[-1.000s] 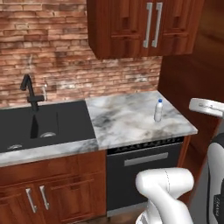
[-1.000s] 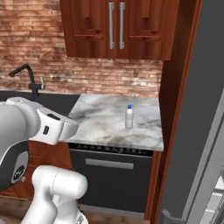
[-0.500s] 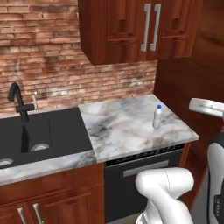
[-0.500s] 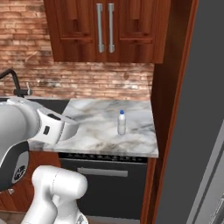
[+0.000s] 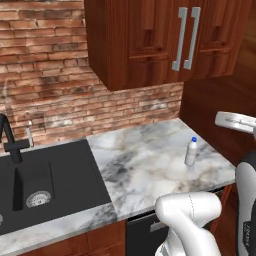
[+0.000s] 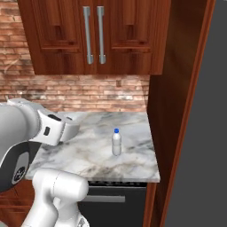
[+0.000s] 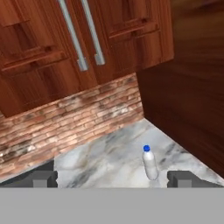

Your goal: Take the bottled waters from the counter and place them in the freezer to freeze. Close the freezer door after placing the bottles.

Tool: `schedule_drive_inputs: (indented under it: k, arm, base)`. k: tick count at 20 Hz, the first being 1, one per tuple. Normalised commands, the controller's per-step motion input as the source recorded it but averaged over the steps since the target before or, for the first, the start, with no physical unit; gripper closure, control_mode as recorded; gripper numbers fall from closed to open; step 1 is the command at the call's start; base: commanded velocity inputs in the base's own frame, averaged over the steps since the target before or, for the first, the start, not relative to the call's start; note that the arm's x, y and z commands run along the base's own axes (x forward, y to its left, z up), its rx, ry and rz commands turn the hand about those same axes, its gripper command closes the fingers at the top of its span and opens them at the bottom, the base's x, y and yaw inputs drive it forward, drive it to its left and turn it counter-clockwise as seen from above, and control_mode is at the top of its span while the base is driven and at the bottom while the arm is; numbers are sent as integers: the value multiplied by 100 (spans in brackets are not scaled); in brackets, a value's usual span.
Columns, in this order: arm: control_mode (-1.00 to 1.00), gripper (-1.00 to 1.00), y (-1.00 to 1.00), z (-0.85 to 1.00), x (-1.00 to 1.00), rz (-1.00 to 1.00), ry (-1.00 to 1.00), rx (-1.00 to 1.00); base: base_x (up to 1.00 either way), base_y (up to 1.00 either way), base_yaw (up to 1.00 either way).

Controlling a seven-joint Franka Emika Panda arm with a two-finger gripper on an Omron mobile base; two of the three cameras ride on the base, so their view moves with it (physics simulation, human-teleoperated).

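counter [image 5: 145, 165]: veined marble top, brick backsplash, reddish wood cabinets [image 6: 93, 35] above
sink [image 5: 45, 185]: black basin, left of the marble
water bottle [image 6: 116, 142]: upright, blue cap, near counter's right end
gripper [image 7: 112, 178]: jaws wide apart, holding nothing, bottle ahead between the fingertips

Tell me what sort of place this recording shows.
A rendered home kitchen, most likely: a white-and-grey veined marble counter beside a black sink basin, a red brick backsplash, and dark reddish wood wall cabinets above.
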Motion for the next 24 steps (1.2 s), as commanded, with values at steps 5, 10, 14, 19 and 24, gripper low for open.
schedule_drive_inputs:
  k: [5,10,14,19,24]
  arm:
    - [-100,-100,2,-7,0,-7,4,-1]
    - [-100,-100,32,-54,0,-45,28,-8]
    - [-100,-100,60,-52,22,-41,27,-12]
    - [-100,-100,37,-34,31,-32,12,-12]
    - [-100,-100,8,-29,52,-20,2,-4]
  base:
    - [41,15,-13]
    - [0,0,0]
    - [0,0,0]
    - [0,0,0]
    - [0,0,0]
